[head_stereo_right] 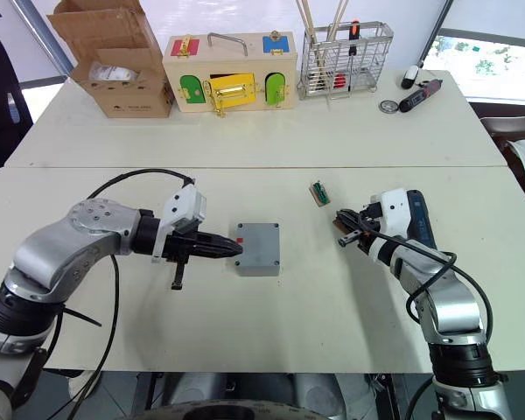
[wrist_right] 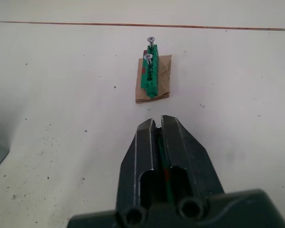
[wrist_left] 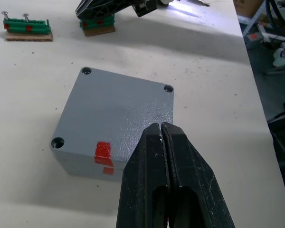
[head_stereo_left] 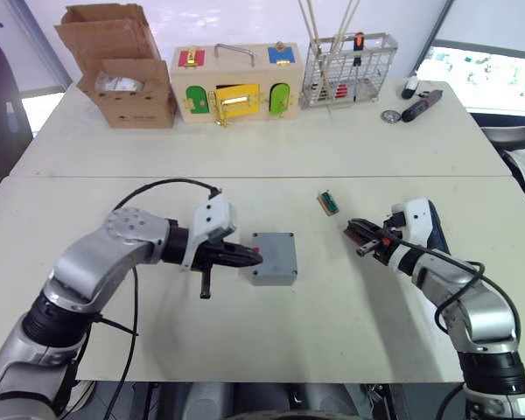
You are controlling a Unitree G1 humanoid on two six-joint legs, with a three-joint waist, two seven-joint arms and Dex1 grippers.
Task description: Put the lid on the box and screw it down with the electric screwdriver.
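Left end effector, fingers together, hovers close to the box.

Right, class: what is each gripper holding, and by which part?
The left gripper, shut, holds nothing. The right gripper seems to pinch a small green block on cardboard from above, across its sides; the exact hold is unclear.

Bright, even daylight, soft shadows, window glare top right.

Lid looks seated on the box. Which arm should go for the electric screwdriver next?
Right, probably. The electric screwdriver lies close beside the right gripper, on that side of the table. The left gripper is shut at the side of the box, well placed to steady it.
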